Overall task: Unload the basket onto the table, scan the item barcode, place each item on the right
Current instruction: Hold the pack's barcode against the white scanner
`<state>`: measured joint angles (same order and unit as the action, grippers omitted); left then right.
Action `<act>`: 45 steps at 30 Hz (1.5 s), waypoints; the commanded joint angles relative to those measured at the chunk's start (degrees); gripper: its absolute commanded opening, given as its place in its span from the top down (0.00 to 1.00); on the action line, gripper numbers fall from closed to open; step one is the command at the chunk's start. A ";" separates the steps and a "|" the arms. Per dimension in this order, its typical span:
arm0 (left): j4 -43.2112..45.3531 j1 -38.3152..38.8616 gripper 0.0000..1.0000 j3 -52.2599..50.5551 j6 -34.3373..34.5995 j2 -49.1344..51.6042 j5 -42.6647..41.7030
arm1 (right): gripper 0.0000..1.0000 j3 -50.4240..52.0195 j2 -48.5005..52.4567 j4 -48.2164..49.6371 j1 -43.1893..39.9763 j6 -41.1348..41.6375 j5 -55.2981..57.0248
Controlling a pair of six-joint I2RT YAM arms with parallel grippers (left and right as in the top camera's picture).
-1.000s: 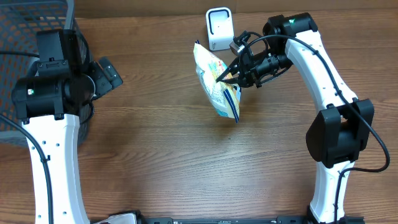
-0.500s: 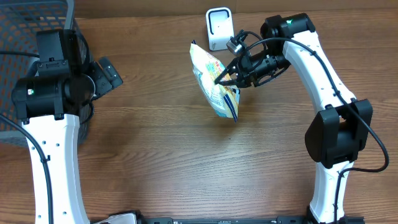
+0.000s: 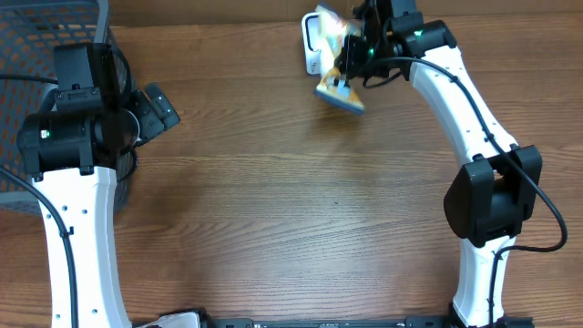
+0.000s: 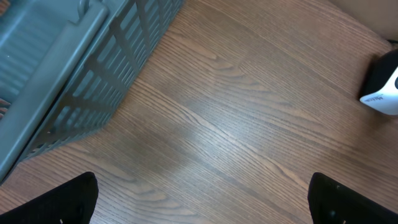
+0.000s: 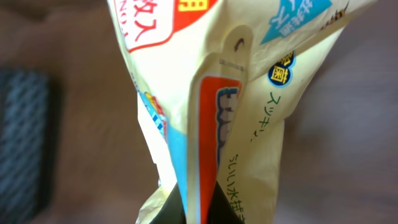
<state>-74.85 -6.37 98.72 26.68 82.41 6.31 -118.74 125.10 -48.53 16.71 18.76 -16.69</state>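
Observation:
The item is a cream bag of cleaning wipes with blue, red and yellow print. It hangs at the table's far edge, right in front of the white scanner (image 3: 313, 44) and partly covering it. My right gripper (image 3: 357, 53) is shut on the bag's seam. Up close the bag (image 5: 217, 93) fills the right wrist view, pinched between the dark jaws of that gripper (image 5: 199, 214). No barcode shows in any view. My left gripper (image 3: 160, 107) stands open and empty at the left, beside the basket; its fingertips (image 4: 65, 202) hover wide apart over bare wood.
A dark grey mesh basket (image 3: 36, 36) fills the far left corner, and its wall (image 4: 93, 81) lies close to the left gripper. The scanner (image 4: 382, 90) shows at the right edge of the left wrist view. The table is brown wood.
The right arm has carried the bag away from mid-table, back and to the right, up against the scanner. The left arm has not moved.

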 commanded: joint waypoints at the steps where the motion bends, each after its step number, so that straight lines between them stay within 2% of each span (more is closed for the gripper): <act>1: 0.04 -0.02 0.00 0.55 0.57 0.02 0.72 | 0.96 -1.25 -0.79 5.20 2.12 2.32 18.10; 7: 0.04 -0.02 0.00 0.55 0.57 0.02 0.72 | 0.96 -1.25 -0.63 14.47 4.90 -7.32 23.34; 13: 0.04 -0.02 0.00 0.55 0.57 0.02 0.72 | 0.96 -1.25 2.29 17.14 7.50 -12.66 31.15; 19: 0.04 -0.02 0.00 0.55 0.57 0.02 0.72 | 0.96 -1.25 6.73 15.54 7.82 -13.29 33.64; 45: 0.04 -0.02 0.00 0.55 0.57 0.02 0.72 | 0.96 -1.22 6.86 13.25 7.82 -17.57 35.32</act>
<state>-74.85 -6.37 98.72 26.68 82.41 6.28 -118.83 133.67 -35.64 24.71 1.63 17.34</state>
